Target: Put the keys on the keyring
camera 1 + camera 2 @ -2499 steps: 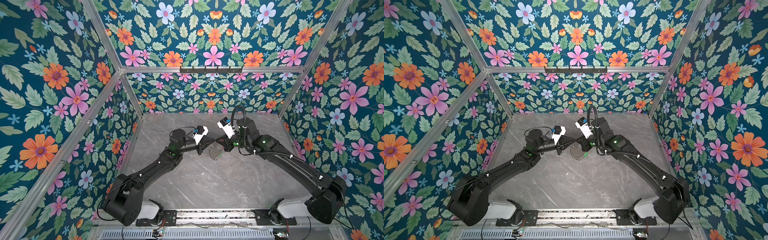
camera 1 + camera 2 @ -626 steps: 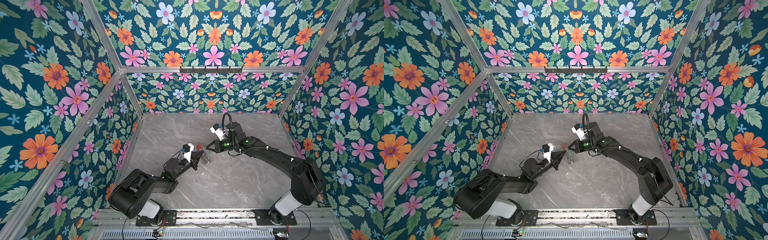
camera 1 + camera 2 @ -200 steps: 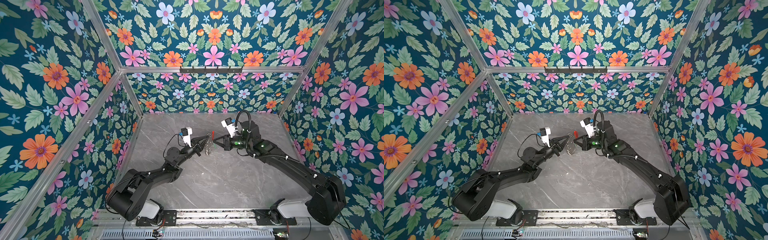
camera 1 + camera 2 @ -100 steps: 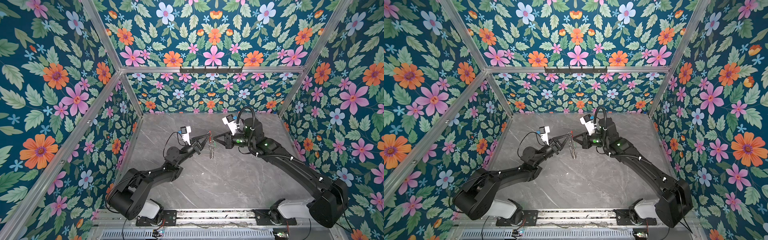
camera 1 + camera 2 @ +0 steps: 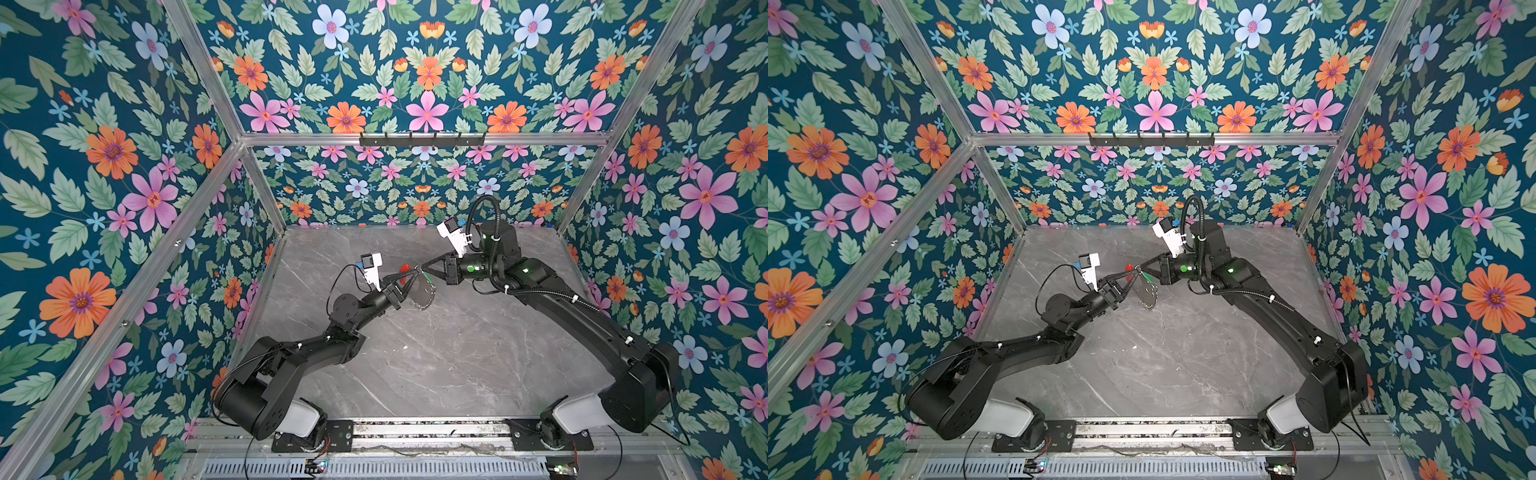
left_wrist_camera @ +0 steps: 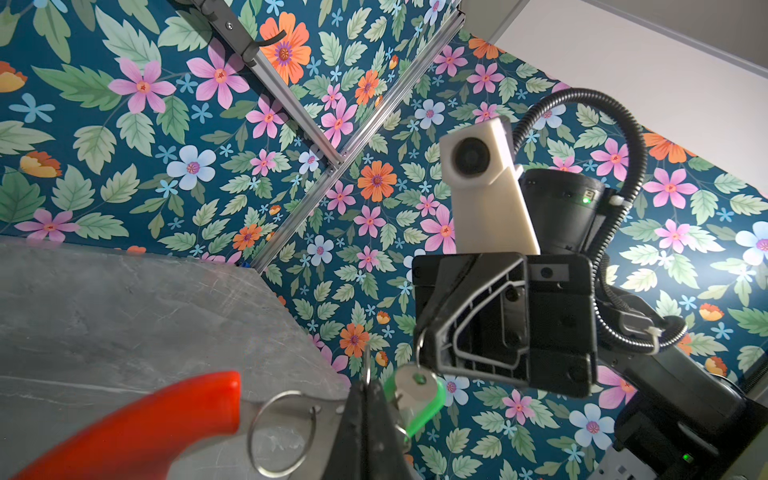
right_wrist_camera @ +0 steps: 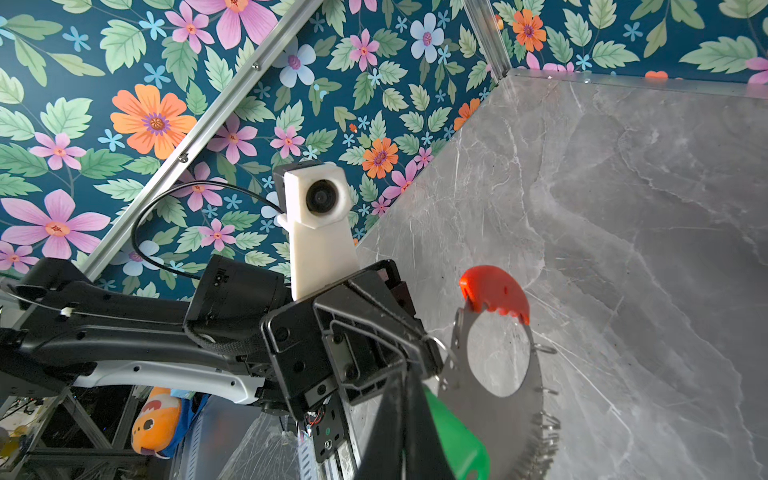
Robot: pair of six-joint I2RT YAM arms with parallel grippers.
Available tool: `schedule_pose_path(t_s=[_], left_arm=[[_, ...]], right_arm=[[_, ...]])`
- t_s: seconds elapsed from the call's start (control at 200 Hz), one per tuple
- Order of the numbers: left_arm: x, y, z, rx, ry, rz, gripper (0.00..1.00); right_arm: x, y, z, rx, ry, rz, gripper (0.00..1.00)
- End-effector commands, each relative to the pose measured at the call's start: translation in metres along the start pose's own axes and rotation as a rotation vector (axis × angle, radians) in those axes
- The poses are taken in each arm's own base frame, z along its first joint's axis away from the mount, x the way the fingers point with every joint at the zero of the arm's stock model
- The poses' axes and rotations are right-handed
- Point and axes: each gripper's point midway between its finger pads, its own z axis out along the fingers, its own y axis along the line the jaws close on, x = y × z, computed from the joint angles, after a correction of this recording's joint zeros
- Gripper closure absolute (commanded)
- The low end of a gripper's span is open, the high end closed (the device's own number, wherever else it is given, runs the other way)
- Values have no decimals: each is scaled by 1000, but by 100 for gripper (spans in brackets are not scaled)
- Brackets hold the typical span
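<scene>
Left gripper [image 5: 411, 277]: jaws pressed together on the rim of the keyring [image 5: 420, 294], gripping it just beside the red arc [image 5: 405, 269]. The keyring hangs clear of the table [image 5: 457, 353], over its rear middle. Its plate stands on edge with the red arc uppermost and small loops [image 7: 546, 428] along the lower rim. Right gripper [image 5: 424, 267]: jaws pressed together, pinching the green-headed key [image 5: 427, 273]. The two gripper tips stand nearly nose to nose. In the left wrist view the key [image 6: 419, 401] lies just beside the left gripper's closed fingers [image 6: 365, 419], near one of the loops on the rim. Whether the key touches the keyring or a loop cannot be told.
</scene>
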Motion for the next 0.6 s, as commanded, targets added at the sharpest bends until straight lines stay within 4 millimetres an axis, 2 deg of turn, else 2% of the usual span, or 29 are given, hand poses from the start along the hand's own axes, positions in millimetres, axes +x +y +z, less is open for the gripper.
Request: schedule_pose_path(t_s=[0.0, 0.385, 0.595], left_arm=[[-7, -13, -1, 49, -22, 48, 100], [-10, -27, -14, 71, -61, 184, 100], [-11, -29, -20, 55, -69, 258, 100]], right_arm=[[-1, 1, 3, -16, 10, -2, 100], [-5, -5, 14, -12, 25, 33, 100], [1, 2, 23, -28, 45, 35, 100]])
